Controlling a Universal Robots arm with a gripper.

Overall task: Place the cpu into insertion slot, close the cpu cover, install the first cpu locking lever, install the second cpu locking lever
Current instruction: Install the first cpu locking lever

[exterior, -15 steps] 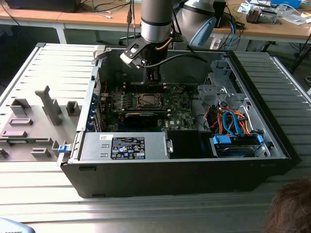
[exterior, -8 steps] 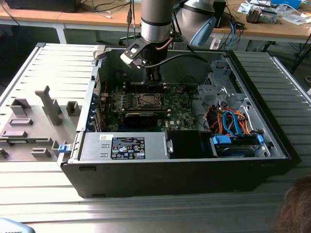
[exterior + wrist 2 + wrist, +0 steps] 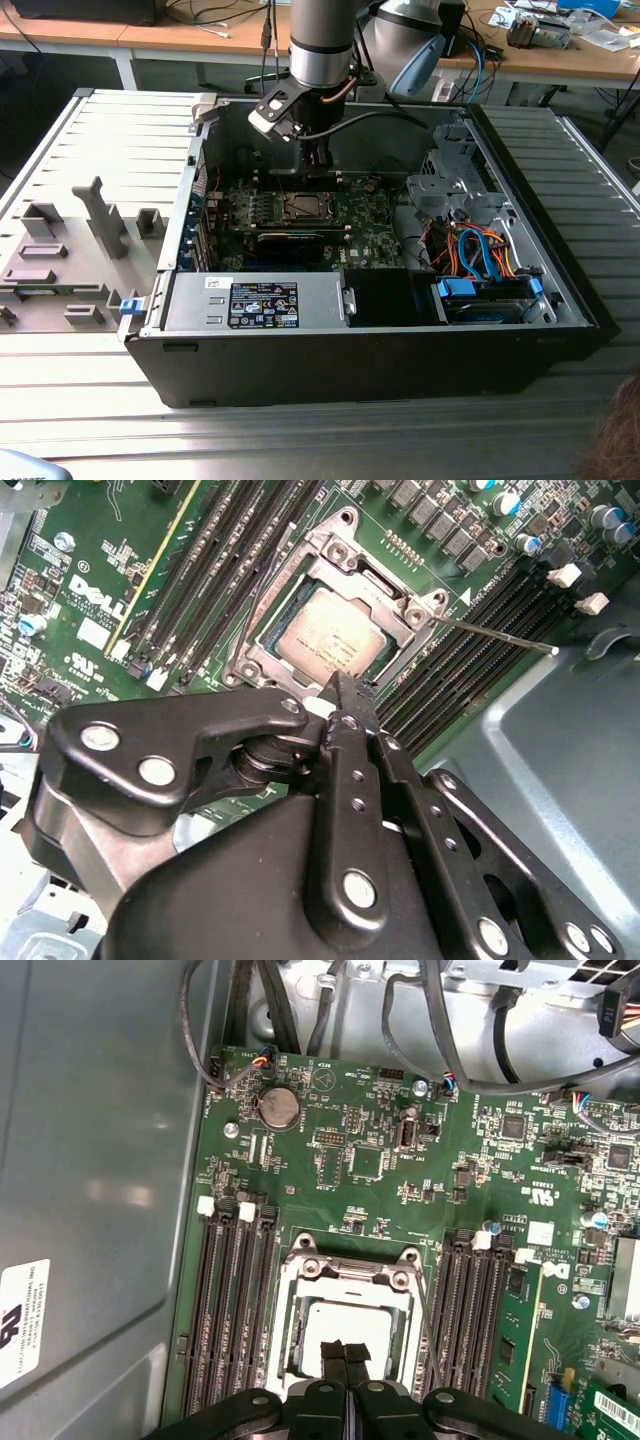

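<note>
Well, in the exterior view the gripper (image 3: pixel 318 165) reaches down into the computer case (image 3: pixel 300 370), close above the insertion slot (image 3: pixel 303 207) near the middle of the green circuit board (image 3: pixel 375 235). In the second wrist view its jaws are pressed together on nothing at the slot's edge, where the cpu (image 3: pixel 325 640) lies seated, the cpu cover (image 3: pixel 258 663) flat around it and a locking lever (image 3: pixel 500 635) angling out past one corner. In the first wrist view the closed gripper (image 3: pixel 345 1355) overlaps the cpu (image 3: pixel 330 1320), between two banks of memory slots (image 3: pixel 235 1300).
</note>
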